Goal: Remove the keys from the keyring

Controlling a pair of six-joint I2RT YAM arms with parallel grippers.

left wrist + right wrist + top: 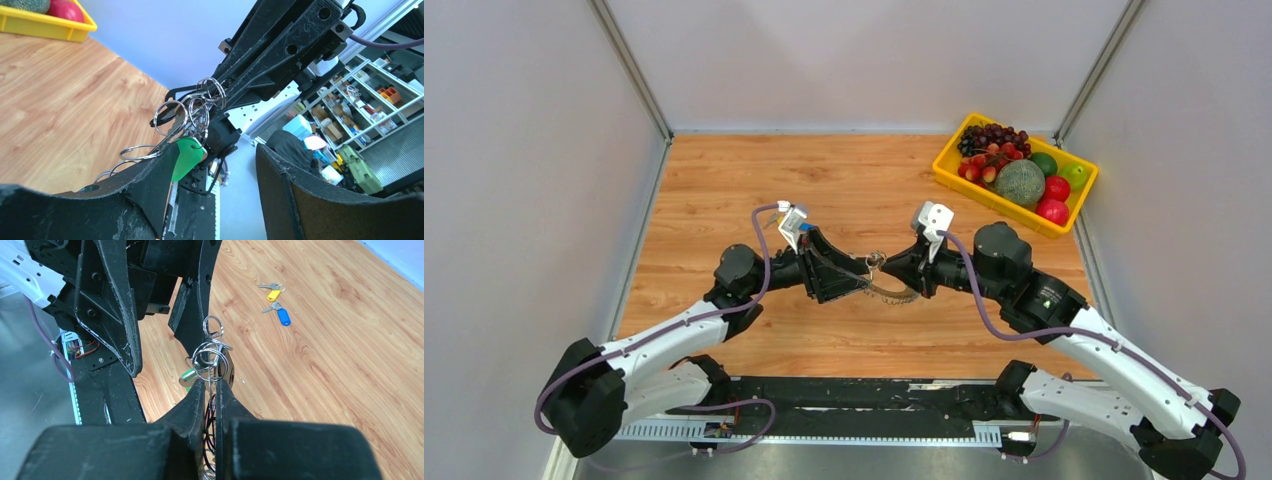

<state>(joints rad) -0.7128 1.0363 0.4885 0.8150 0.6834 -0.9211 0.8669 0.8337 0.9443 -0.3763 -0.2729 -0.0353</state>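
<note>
- The right gripper (212,386) is clenched on the keyring (212,352). In the right wrist view, at centre frame, its two fingers (192,405) meet in a narrow pinch. A bunch of silver wire loops stands up out of their tips.
- In the top view the keyring sits at mid-frame, right between the two grippers, which point at each other tip to tip over the bench (724,180).
- The left gripper (217,155) is released. In the left wrist view its fingers (130,200) fill the lower left and lower right of the frame, spread wide, with nothing pinched between them.
- A green key head (187,157) hangs from the loops at the centre of the left wrist view, just beside the tip of the lower-left finger. Whether it touches that finger cannot be told.
- Two keys lie loose on the bench in the upper right of the right wrist view, well apart from the keyring. One has a yellow head (271,295) and the other a blue head (283,317), just below it in the frame.
- A yellow crate (994,205) of fruit stands in the upper right of the top view.
</note>
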